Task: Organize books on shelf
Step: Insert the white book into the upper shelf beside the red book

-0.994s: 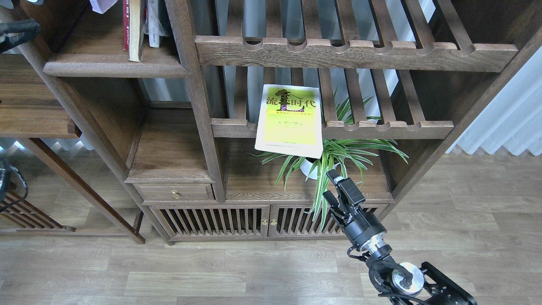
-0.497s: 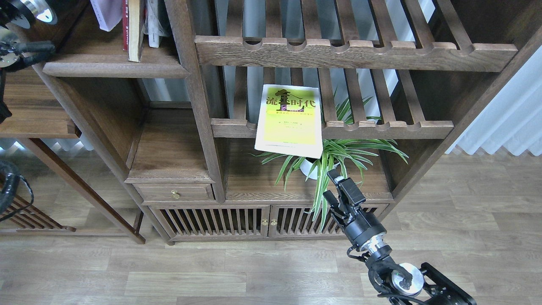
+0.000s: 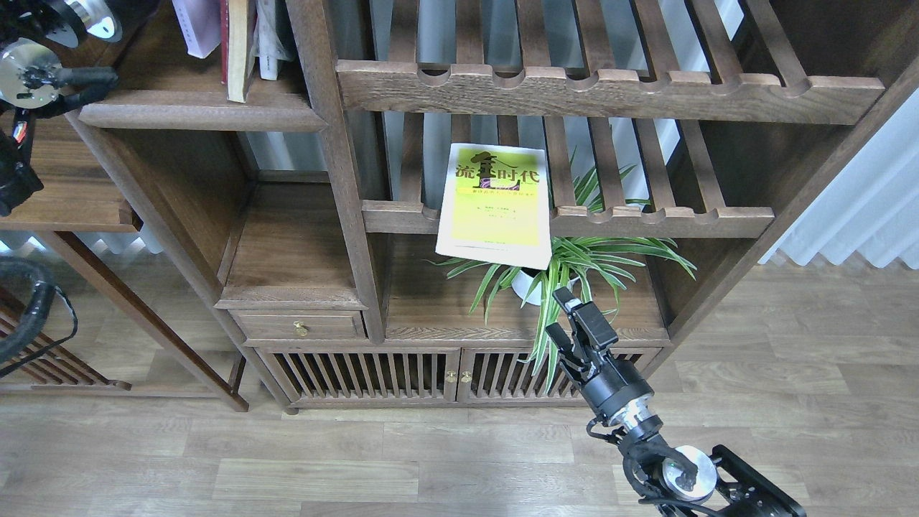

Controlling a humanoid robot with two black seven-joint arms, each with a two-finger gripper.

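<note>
Right end effector (image 3: pixel 563 316) is hovering released, fingers apart, below the yellow-green book (image 3: pixel 495 206) lying on the slatted rack (image 3: pixel 660 212); next move, likely: reaching up and grasping it.

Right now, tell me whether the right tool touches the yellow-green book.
Apart. The head view shows the right tool below the yellow-green book, with plant leaves between.

**Cut off and out of sight**

The upright books (image 3: pixel 237 43) on the solid dark-brown wooden shelf (image 3: pixel 194 115) lose their tops to the upper edge. The black left arm's (image 3: pixel 43 64) fingers lie out of view. Leaves hide most of the white plant pot (image 3: pixel 525 286).
</note>
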